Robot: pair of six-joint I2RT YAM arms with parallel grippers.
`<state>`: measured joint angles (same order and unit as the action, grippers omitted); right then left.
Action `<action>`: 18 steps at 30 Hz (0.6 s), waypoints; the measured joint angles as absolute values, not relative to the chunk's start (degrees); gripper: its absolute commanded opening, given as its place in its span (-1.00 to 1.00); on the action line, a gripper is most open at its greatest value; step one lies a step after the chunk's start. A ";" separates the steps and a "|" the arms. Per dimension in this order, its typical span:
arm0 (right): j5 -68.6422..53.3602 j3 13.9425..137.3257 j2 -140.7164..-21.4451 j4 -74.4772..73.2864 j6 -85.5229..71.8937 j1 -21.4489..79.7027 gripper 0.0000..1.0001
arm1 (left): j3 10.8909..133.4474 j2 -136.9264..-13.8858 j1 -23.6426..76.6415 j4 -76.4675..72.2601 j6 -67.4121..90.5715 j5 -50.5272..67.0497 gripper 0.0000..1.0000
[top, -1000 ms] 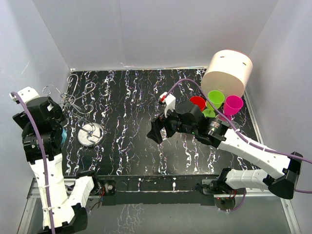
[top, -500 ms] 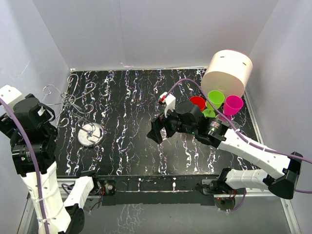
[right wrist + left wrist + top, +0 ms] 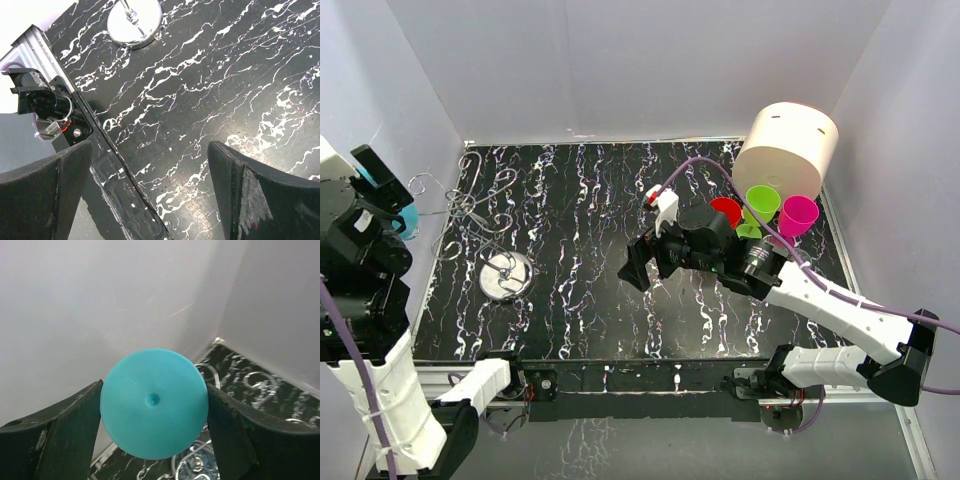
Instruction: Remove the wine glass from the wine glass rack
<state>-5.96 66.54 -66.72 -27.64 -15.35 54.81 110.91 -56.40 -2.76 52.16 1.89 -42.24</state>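
Holds the left gripper (image 3: 154,412) lifted high at the far left, fingers pressed on both sides of the teal wine glass (image 3: 154,400). Stretches the right arm inward, right gripper (image 3: 150,165) angled down, jaws spread wide.

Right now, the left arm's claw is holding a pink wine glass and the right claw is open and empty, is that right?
Not quite. The wine glass in the left gripper is teal, not pink, as the left wrist view shows: its round teal end fills the gap between the fingers. The rest holds: the right gripper is open and empty.
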 measured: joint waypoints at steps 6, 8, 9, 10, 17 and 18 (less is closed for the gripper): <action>-5.41 67.77 -67.11 -26.46 -16.51 54.81 0.97 | 116.99 -58.92 1.10 49.04 1.02 -30.26 -0.06; -4.73 68.20 -67.24 -25.98 -16.97 54.81 0.97 | 118.26 -60.03 2.33 47.97 1.02 -26.02 -0.05; -4.40 68.27 -67.26 -25.63 -17.15 54.81 0.97 | 118.78 -60.73 2.90 47.57 1.06 -24.03 -0.05; -4.03 68.45 -67.31 -25.39 -17.50 54.81 0.97 | 119.22 -61.41 3.38 47.11 1.15 -22.26 -0.04; -1.30 70.41 -68.66 -23.03 -20.84 54.81 0.97 | 121.58 -65.98 4.73 43.55 6.39 -12.10 0.00; -1.02 70.67 -68.95 -22.61 -21.26 54.81 0.97 | 121.56 -66.32 4.73 43.03 7.66 -10.81 0.01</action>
<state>-1.02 70.67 -68.95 -22.61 -21.26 54.81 121.56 -66.32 4.73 43.03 7.66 -10.81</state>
